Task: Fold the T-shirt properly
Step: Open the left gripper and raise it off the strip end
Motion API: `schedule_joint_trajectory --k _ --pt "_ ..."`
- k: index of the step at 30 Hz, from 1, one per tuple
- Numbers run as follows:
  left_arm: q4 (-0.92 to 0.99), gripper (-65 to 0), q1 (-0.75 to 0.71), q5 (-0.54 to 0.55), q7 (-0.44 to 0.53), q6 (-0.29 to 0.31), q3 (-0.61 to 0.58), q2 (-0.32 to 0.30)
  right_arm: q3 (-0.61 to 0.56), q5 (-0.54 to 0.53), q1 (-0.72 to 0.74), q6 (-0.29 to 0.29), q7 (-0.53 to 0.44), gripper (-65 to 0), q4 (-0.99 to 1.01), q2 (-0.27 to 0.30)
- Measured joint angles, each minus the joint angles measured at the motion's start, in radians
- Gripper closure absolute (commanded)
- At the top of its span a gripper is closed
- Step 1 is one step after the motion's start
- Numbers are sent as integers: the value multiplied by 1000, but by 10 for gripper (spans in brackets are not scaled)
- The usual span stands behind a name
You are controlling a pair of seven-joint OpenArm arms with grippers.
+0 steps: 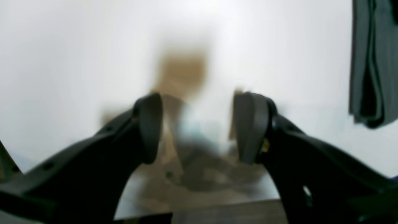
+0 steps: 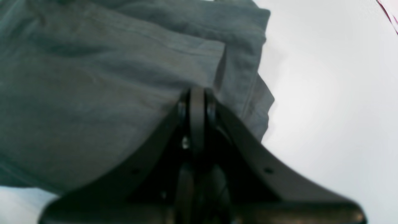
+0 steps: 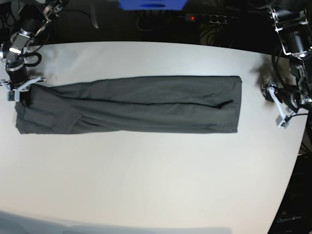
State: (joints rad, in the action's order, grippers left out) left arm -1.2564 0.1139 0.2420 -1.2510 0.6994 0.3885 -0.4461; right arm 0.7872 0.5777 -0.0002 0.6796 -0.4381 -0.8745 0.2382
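The dark grey T-shirt [image 3: 136,111] lies folded into a long narrow strip across the white table [image 3: 146,175]. At the strip's left end in the base view, my right gripper [image 3: 22,90] is shut on the cloth's upper corner. In the right wrist view its closed fingertips [image 2: 197,93] pinch a fold of the T-shirt [image 2: 93,87]. My left gripper [image 3: 277,105] hovers open just beyond the strip's right end, apart from the cloth. In the left wrist view the left gripper [image 1: 200,127] holds nothing, and the T-shirt [image 1: 373,62] shows at the upper right edge.
The table's curved edge runs close behind the left arm at the right of the base view. Cables, a power strip [image 3: 207,18] and a blue object [image 3: 151,4] sit in the dark area behind the table's far edge.
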Motion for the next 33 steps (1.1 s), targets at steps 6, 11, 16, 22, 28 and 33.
schedule_joint_trajectory --k 6,11,16,22,28,33 --pt "-4 -363 43 7 -7 0 63 29 1 8 0 0 -8 -3 0 0" --pt "6 -363 56 -5 -58 0 100 61 1 15 3 0 -4 -3 0 0" --pt "-3 -363 66 5 -100 0 100 100 0 16 3 0 -8 -3 0 0" --pt "-3 -363 74 38 -130 0 100 95 2 43 8 0 -10 -3 0 0" --pt "-3 -363 66 264 -152 0 98 44 2 44 8 0 -16 -3 0 0" --pt "-3 -363 57 429 -152 0 99 33 2 44 8 -3 -9 -3 0 0"
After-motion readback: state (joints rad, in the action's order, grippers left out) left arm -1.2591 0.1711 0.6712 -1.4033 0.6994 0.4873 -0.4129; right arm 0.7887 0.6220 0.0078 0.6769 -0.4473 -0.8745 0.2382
